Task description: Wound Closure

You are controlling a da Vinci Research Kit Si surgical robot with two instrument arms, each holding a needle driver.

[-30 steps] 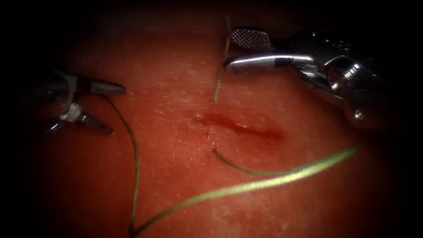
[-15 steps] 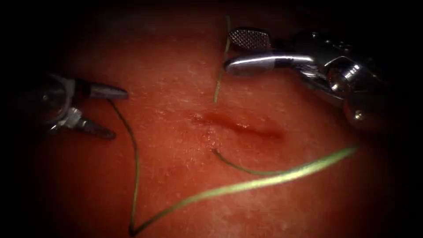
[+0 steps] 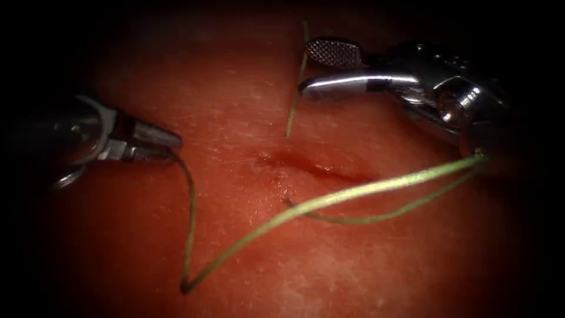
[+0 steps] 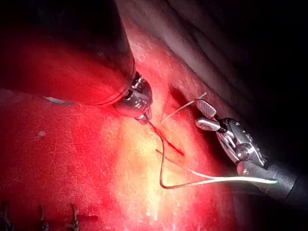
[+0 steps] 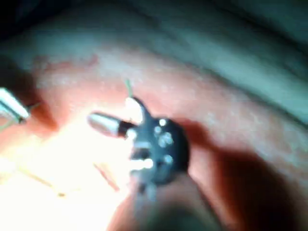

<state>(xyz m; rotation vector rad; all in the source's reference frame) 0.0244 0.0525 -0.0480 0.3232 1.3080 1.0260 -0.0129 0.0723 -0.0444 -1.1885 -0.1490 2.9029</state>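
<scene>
Tissue [image 3: 247,100], a reddish slab of pork belly with a moist, finely speckled surface, carries a short dark red cut [image 3: 318,168] near the middle of the endoscope view, lined with a little red fluid. A thin pale green thread [image 3: 329,200] comes out of the surface just below the left end of the cut and runs off to the right under the right tool's wrist. From that same place a second, brighter strand returns, slanting down and left to a sharp bend low in the view, then climbing to the left tool.

The left arm's slim dark metal needle driver [image 3: 168,148] lies well left of the cut, its jaws closed together on the thread where the strand reaches its tips. In the left wrist view this tool [image 4: 144,117] sits just above the tissue with the thread [image 4: 162,159] hanging from its tip.

The right arm's bright steel needle driver [image 3: 306,68] hovers above the cut, toward the top of the endoscope view, with its jaws parted and gripping nothing; one shows its crosshatched inner face. A short loose cut end of green thread [image 3: 296,88] runs down past the tips of these jaws toward the cut. I cannot make out a needle anywhere.
</scene>
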